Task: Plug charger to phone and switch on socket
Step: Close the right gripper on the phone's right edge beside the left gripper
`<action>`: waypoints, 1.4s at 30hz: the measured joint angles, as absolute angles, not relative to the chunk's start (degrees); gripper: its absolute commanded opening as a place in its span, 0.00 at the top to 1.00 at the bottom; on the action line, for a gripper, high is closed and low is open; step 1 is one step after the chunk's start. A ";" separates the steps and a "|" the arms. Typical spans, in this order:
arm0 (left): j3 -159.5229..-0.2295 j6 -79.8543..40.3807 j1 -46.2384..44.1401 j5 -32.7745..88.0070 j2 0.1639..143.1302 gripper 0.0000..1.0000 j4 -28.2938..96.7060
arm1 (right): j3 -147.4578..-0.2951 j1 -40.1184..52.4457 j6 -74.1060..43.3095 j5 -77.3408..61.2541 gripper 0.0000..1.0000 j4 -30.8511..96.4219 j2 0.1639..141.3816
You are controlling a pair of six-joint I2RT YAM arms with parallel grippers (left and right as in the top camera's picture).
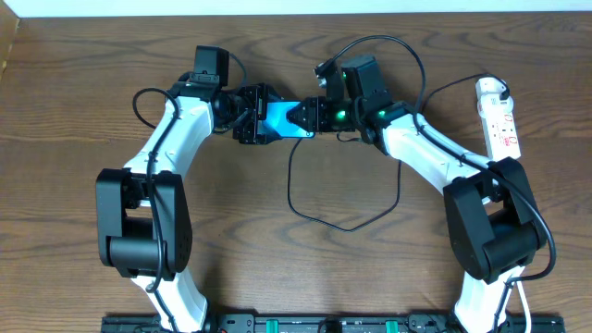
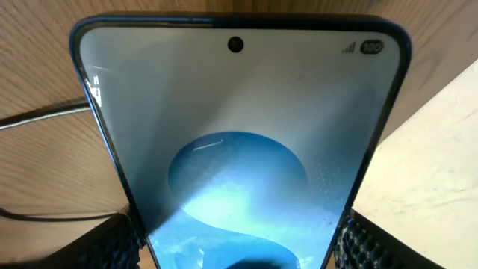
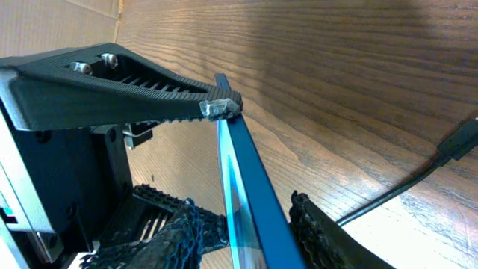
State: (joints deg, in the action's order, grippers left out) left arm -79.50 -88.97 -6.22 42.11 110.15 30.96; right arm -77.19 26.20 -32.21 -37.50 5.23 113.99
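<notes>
The phone [image 1: 277,118], with a blue screen, is held off the table by my left gripper at the back middle. My left gripper [image 1: 252,117] is shut on its side edges; the screen [image 2: 239,134] fills the left wrist view between the finger pads [image 2: 239,243]. My right gripper [image 1: 307,117] is closing on the phone's other end, its pads [image 3: 250,235] either side of the phone, seen edge-on [image 3: 243,161]. The charger [image 1: 342,225], a thin black cable, loops loose on the table in front; a stretch shows at the right [image 3: 418,175]. The socket [image 1: 499,116], a white strip, lies far right.
The left gripper's black finger [image 3: 127,86] crosses the top of the right wrist view. Black arm cables arc behind both wrists [image 1: 407,51]. The socket's white cord [image 1: 521,296] runs down the right side. The wooden table [image 1: 277,268] ends at a white wall behind.
</notes>
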 measured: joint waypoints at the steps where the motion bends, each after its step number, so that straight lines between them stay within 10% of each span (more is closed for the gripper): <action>1: -79.50 -88.97 -6.22 42.15 110.15 0.41 30.96 | -77.19 26.20 -32.23 -37.47 0.66 5.23 113.99; 29: -79.50 -89.78 -6.22 42.50 110.15 0.41 30.98 | -77.21 26.76 -32.64 -37.26 0.99 4.67 114.63; 42: -79.55 -90.26 -6.15 43.62 109.78 0.36 29.87 | -77.17 24.73 -34.41 -41.95 0.99 1.04 115.26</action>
